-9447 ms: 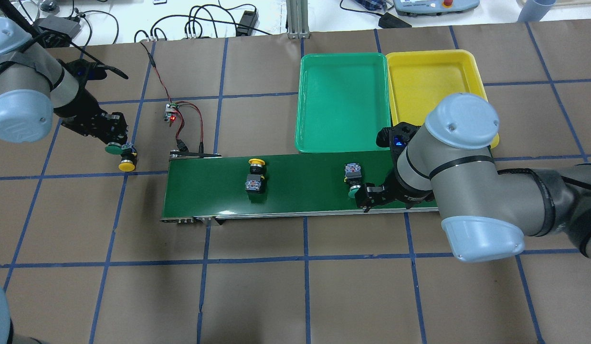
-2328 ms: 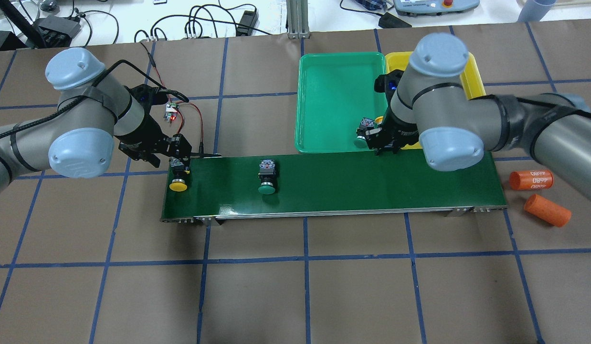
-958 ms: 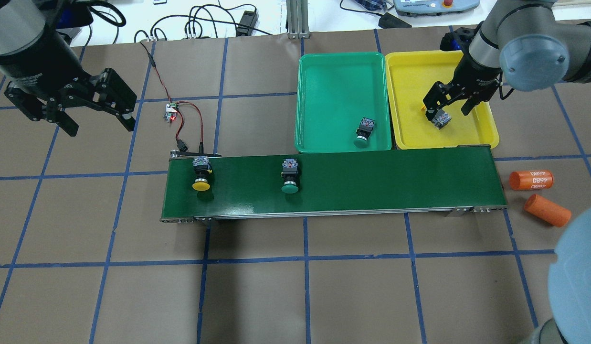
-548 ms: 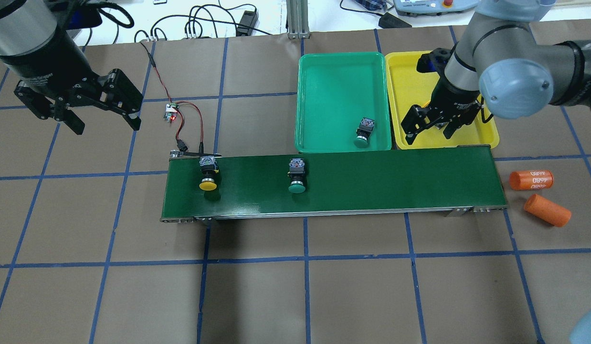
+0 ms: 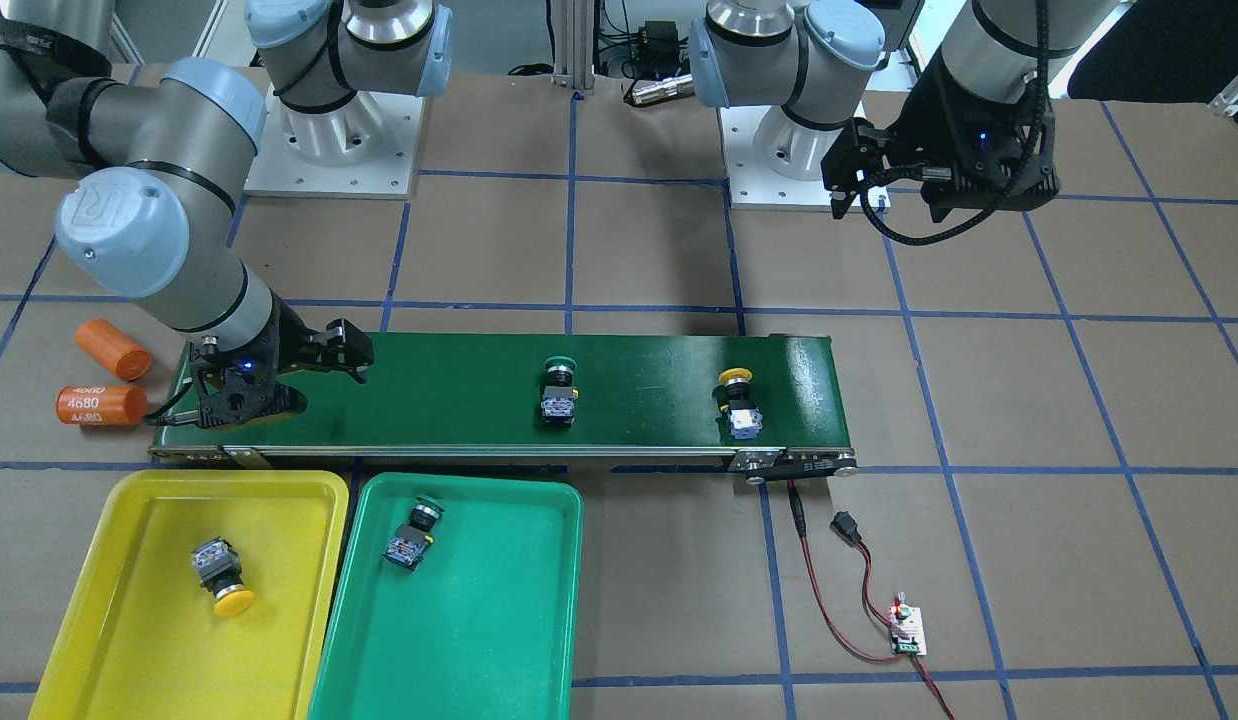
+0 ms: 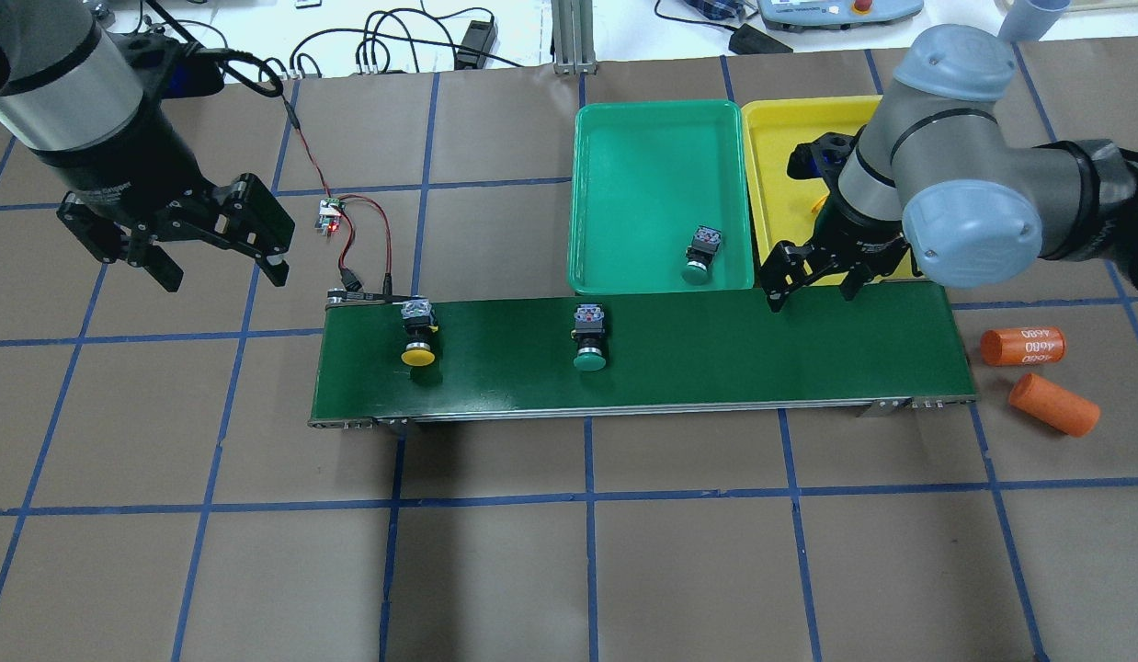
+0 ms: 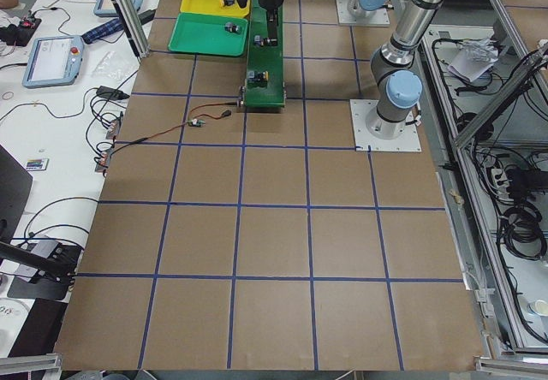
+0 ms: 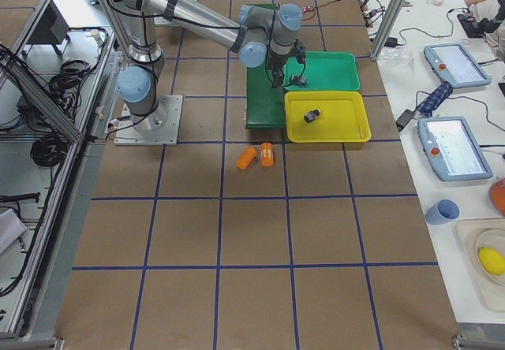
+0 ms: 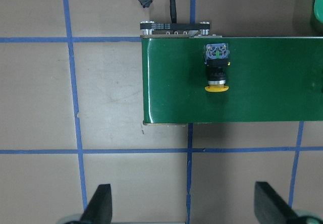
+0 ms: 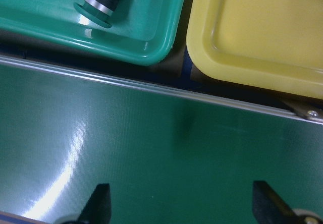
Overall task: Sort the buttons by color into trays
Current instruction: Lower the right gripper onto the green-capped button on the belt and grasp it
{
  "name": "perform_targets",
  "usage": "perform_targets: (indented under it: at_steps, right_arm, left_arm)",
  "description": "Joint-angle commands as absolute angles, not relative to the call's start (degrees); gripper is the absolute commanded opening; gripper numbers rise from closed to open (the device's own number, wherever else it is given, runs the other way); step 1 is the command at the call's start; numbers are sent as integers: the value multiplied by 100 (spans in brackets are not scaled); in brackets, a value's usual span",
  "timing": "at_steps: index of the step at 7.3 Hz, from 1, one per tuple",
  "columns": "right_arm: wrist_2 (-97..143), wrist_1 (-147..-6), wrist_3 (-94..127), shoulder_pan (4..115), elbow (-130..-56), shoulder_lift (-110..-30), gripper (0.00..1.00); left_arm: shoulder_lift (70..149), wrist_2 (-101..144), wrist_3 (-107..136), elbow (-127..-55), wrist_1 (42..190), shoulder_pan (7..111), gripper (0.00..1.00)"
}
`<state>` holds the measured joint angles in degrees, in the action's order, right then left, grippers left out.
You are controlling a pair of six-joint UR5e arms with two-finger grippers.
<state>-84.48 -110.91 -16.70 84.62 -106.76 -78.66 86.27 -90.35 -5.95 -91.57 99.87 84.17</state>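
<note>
A yellow button (image 6: 419, 338) and a green button (image 6: 589, 345) lie on the belt, caps toward the robot. Another green button (image 6: 699, 257) lies in the green tray (image 6: 642, 156). A yellow button (image 5: 222, 575) lies in the yellow tray (image 5: 129, 620); my right arm hides it in the overhead view. My right gripper (image 6: 808, 296) is open and empty over the belt's far edge, by the gap between the trays. My left gripper (image 6: 221, 274) is open and empty, raised over the table left of the belt's end. The left wrist view shows the yellow button (image 9: 217, 67) ahead.
The long dark-green conveyor belt (image 6: 716, 359) runs across the middle. Two orange cylinders (image 6: 1022, 346) lie off its right end. A small circuit board (image 6: 327, 217) with red wires sits behind its left end. Cables and pendants lie beyond the table's far edge.
My right gripper left the yellow button in the yellow tray and moved left and back to the belt's far edge. Both belt buttons have ridden right. My left gripper shifted slightly right.
</note>
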Motion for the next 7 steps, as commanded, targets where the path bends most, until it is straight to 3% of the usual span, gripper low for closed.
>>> perform_targets:
  at_steps: [1,3,7]
  right_arm:
    - [-8455,-11319,-1670,8464,-10880,-7866,100]
    - [-8455,-11618,-1670,8464,-11117,-7866,100]
    - [-8446,-11936,-1670,8464,-11373,-7866,100]
  left_arm:
    - [8806,-9036,-572,-9237,9244,8542,100]
    - [8877,-9096,-501,-9299,9053,9042,100]
    - [8728,-9105,-510,-9334,9105,9061,100]
